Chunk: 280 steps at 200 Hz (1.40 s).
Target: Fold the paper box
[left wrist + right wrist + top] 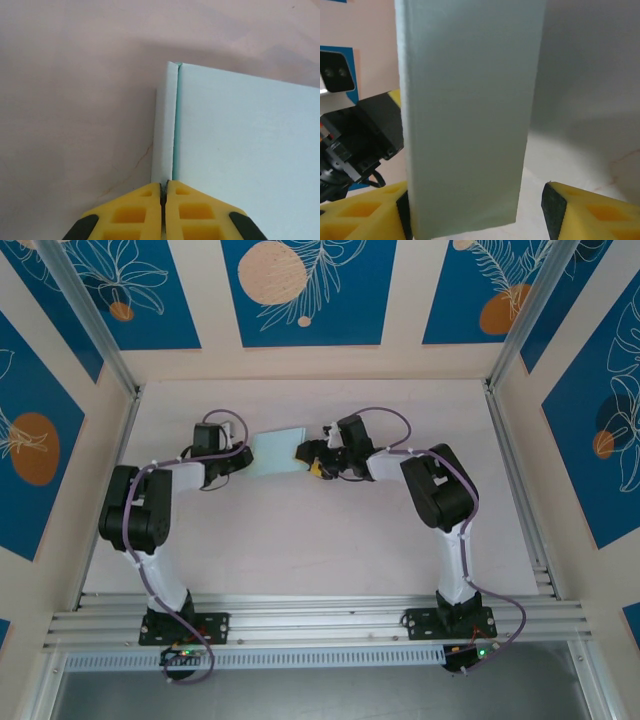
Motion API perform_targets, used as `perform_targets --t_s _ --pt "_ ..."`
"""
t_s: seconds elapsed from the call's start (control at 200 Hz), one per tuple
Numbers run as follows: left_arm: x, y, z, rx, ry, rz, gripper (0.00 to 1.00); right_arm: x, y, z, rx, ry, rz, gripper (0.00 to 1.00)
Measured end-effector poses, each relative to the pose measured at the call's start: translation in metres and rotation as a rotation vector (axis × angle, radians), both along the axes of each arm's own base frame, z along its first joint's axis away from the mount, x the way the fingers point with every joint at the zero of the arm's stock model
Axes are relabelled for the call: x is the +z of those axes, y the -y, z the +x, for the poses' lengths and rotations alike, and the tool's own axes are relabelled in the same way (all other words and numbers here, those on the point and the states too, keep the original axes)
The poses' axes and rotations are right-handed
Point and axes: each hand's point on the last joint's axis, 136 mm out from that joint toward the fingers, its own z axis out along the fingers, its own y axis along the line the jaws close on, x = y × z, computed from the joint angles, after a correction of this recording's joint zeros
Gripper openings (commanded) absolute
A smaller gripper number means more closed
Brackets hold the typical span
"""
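Setting: pale table (300, 540) ringed by blue floral wall panels (300, 290).
Subject: the paper box (276, 453), pale blue, sits at the table's far middle between both grippers.
Left gripper (163, 186): fingers pinched tight on a thin edge strip (164, 125) of the card.
Right gripper (476, 200): spread wide, gripping nothing; an upright panel (470, 110) stands between its fingers.
Progress: apparently early, with one wall raised and the other sides and closure seemingly undone.
Unclear: tabs and the far side.

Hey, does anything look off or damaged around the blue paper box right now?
Nothing torn or spilled. The paper box sits between the two tools, its edge flap pinched in the shut left tool; the right tool is open around a panel. One oddity: a thin crack-like line on the table beside the flap.
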Motion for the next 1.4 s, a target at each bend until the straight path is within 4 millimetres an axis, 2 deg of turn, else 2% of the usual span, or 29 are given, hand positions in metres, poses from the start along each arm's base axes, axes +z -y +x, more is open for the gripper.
perform_targets --t_s 0.185,0.38,0.51,0.665,0.725,0.81,0.905,1.01,1.075,1.145,1.2,1.26,1.32,1.4 --pt "0.001 0.001 0.000 0.001 -0.002 -0.030 0.08 -0.004 -0.004 -0.002 0.013 -0.005 -0.003 0.67" --pt "0.001 0.002 -0.001 -0.005 -0.002 -0.034 0.08 -0.008 -0.010 0.010 0.032 0.012 -0.020 0.66" --pt "0.001 0.001 -0.001 -0.006 -0.002 -0.033 0.09 -0.001 -0.014 0.018 0.045 0.048 -0.022 0.56" --pt "-0.001 0.001 -0.003 -0.006 -0.005 -0.033 0.19 0.004 -0.013 0.022 0.046 0.055 -0.015 0.44" --pt "0.000 0.000 -0.005 -0.005 -0.001 -0.032 0.29 0.005 -0.012 0.022 0.049 0.046 -0.006 0.42" --pt "-0.003 -0.002 -0.014 -0.011 -0.001 -0.014 0.57 0.006 -0.009 0.021 0.050 0.025 0.009 0.41" --pt "-0.002 -0.004 -0.026 -0.019 0.005 0.001 0.81 0.005 -0.004 0.022 0.039 -0.012 0.023 0.40" --pt "0.018 -0.004 -0.038 -0.062 0.112 0.053 0.99 0.005 0.005 0.021 0.030 -0.066 0.037 0.40" --pt "0.041 0.000 -0.046 -0.112 0.242 0.114 0.99 0.009 0.012 0.018 0.024 -0.104 0.043 0.40" --pt "0.071 0.018 -0.061 -0.215 0.417 0.215 0.99 0.017 0.022 0.013 0.013 -0.150 0.049 0.40" --pt "0.095 0.046 -0.078 -0.339 0.577 0.303 0.99 0.024 0.029 0.010 0.006 -0.182 0.062 0.40" --pt "0.113 0.074 -0.096 -0.461 0.721 0.385 1.00 0.033 0.036 0.007 0.004 -0.211 0.087 0.40" --pt "0.123 0.098 -0.112 -0.561 0.832 0.450 1.00 0.040 0.041 0.002 0.006 -0.240 0.111 0.40" --pt "0.123 0.114 -0.123 -0.647 0.912 0.548 0.99 0.045 0.046 -0.003 0.006 -0.279 0.134 0.40"
